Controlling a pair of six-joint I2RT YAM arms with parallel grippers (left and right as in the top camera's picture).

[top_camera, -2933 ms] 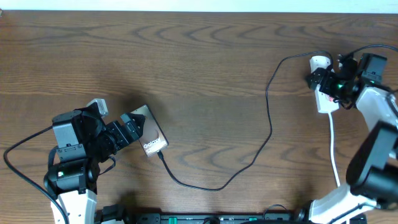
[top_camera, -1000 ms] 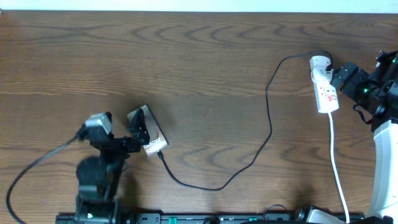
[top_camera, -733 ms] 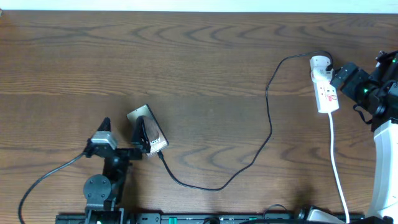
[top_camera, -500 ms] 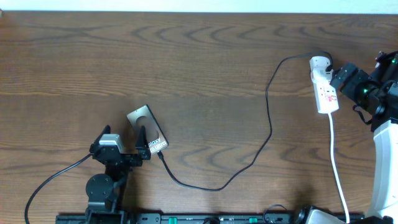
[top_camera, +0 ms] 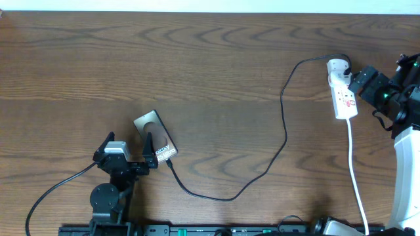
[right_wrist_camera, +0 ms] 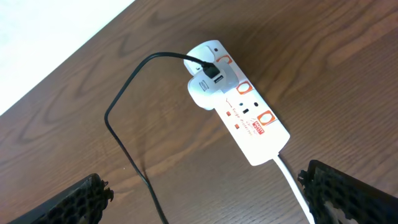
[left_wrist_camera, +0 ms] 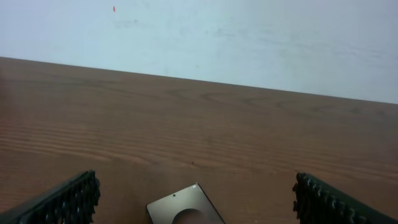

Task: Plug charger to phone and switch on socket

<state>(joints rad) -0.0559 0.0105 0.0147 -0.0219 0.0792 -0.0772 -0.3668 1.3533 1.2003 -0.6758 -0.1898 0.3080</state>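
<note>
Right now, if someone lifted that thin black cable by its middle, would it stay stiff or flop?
Probably flop: the thin black cable lies in loose curves on the wooden table. Likely light, being thin. It might tug the white power strip, where its end is plugged in.

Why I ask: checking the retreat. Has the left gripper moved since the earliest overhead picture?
Yes. The left gripper, open, has drawn back toward the near edge of the table, judged against the phone, which lies unmoved.

- The upper left and centre of the desk (top_camera: 131, 59) lie bare.
- The charger (top_camera: 285, 131) loops across right of centre, running from the socket (top_camera: 342, 97) to the phone (top_camera: 156, 134).
</note>
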